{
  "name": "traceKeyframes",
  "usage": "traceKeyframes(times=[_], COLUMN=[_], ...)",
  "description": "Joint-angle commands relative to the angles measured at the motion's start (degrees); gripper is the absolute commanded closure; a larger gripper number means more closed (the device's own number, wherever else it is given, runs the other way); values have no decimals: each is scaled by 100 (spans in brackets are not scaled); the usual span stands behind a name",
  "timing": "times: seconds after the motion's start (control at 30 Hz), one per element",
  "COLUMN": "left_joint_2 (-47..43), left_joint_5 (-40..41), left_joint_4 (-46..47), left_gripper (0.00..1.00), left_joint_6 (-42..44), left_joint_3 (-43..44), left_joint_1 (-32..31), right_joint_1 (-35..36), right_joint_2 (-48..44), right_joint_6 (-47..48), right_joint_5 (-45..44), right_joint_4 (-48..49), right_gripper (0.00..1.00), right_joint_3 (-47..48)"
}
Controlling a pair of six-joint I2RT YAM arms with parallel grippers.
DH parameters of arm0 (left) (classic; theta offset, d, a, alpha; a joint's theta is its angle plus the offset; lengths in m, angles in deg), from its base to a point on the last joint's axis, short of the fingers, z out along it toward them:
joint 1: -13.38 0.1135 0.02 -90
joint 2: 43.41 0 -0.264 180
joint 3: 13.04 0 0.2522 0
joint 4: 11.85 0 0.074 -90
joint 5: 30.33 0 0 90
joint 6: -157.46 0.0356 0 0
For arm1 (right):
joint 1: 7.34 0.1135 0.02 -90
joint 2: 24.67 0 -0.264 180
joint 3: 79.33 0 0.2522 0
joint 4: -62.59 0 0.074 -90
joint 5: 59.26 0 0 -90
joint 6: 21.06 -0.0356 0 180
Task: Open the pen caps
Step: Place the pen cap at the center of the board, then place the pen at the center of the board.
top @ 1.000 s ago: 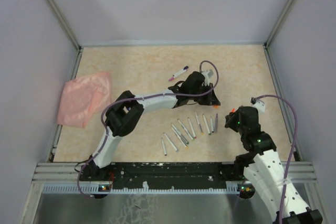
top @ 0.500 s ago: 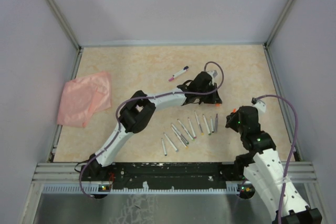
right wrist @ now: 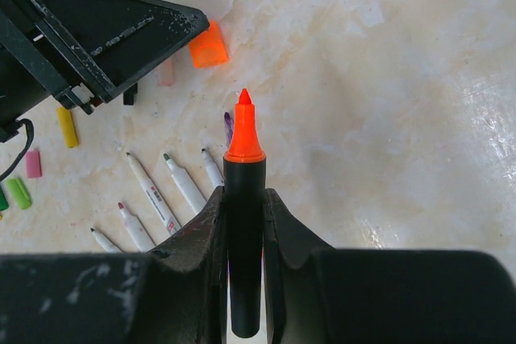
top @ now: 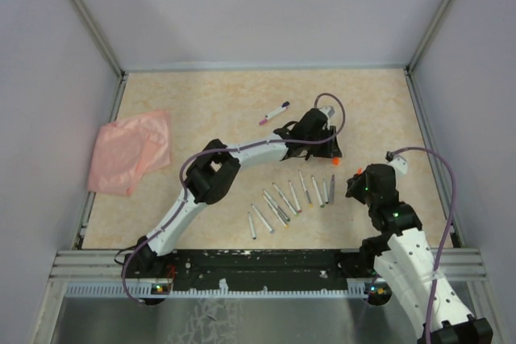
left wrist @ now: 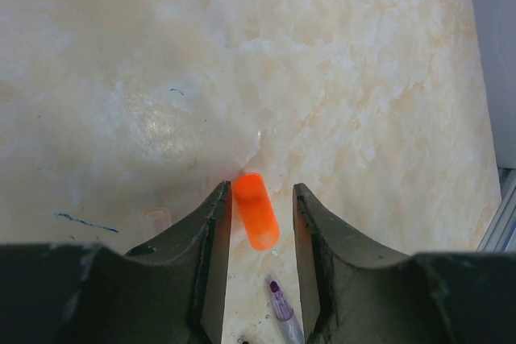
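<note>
My left gripper hangs open over the table. An orange pen cap lies loose on the table between its fingers, close to the left finger; it also shows in the top view. My right gripper is shut on the dark highlighter, whose bare orange tip points away from the wrist. Several uncapped white pens lie in a row between the arms. Two capped pens lie farther back. Loose caps, yellow, pink and green, lie at the left of the right wrist view.
A pink cloth lies at the table's left edge. A purple-tipped pen lies just under the left gripper. Grey walls enclose the table on three sides. The left arm's purple cable loops above its wrist.
The left arm's elbow has swung to the right and its gripper has shifted slightly right. The right arm with the highlighter has barely moved.
</note>
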Motion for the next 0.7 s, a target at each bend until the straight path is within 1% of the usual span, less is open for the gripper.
traceKeyframes(times=[0.0, 0.07, 0.2, 0.3, 0.37, 0.43, 0.5, 0.67], left_joint_2=[46, -3, -236, -628, -996, -1449, -2084, -3572], left_joint_5=[163, 201, 265, 324, 336, 297, 230, 310], left_joint_4=[-142, -185, -228, -123, 79, 388, 705, 1289], left_gripper=[56, 53, 50, 47, 46, 45, 44, 43], left_joint_6=[182, 211, 305, 513, 675, 831, 1040, 1554], left_joint_3=[294, 333, 284, 91, -210, -770, -1372, -3103], left_joint_1=[-6, 3, 49, 94, 143, 210, 298, 565], right_joint_1=[-76, -83, -93, -98, -94, -95, -106, -116], right_joint_2=[-5, 8, 57, 158, 264, 393, 499, 790], right_joint_6=[-64, -71, -74, -73, -64, -41, -4, 87], right_joint_5=[-69, -63, -28, 37, 72, 110, 117, 145], right_joint_4=[267, 271, 302, 344, 395, 449, 513, 716], right_gripper=[100, 100, 100, 100, 100, 100, 100, 100], right_joint_3=[-6, -33, -99, -147, -179, -214, -245, -345])
